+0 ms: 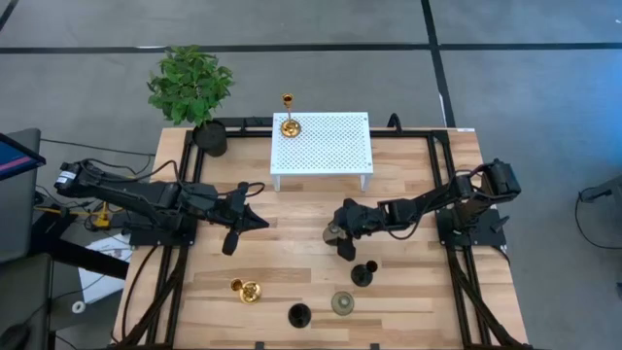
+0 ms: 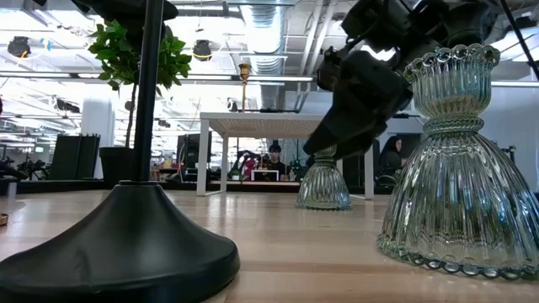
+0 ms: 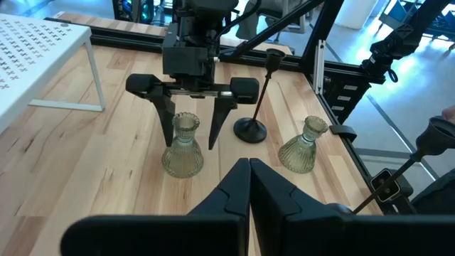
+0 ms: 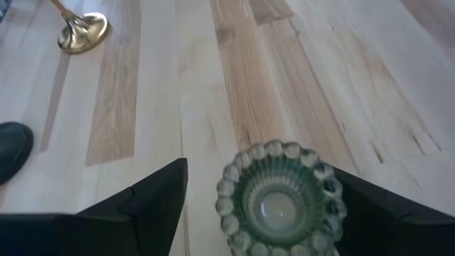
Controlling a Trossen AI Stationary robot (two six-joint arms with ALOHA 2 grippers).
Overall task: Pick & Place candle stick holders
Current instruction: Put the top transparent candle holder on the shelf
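Observation:
My right gripper [image 1: 337, 233] is open at the table's middle, its fingers on either side of an upright grey-green glass holder [image 4: 281, 200], with a gap to only one. The holder stands on its base and also shows in the left wrist view [image 3: 183, 148]. My left gripper [image 1: 243, 220] is shut and empty, left of centre, pointing at it. One gold holder [image 1: 289, 124] stands on the white perforated stand [image 1: 335, 146]. Another gold holder [image 1: 246, 290], two black ones [image 1: 298, 314] [image 1: 363, 274] and a second grey-green one [image 1: 342, 303] are near the front edge.
A potted plant [image 1: 192, 89] stands at the far left corner. The white stand fills the far middle of the table. A dark metal frame [image 1: 442, 185] runs round the table's edges. Bare wood lies between the two grippers and the stand.

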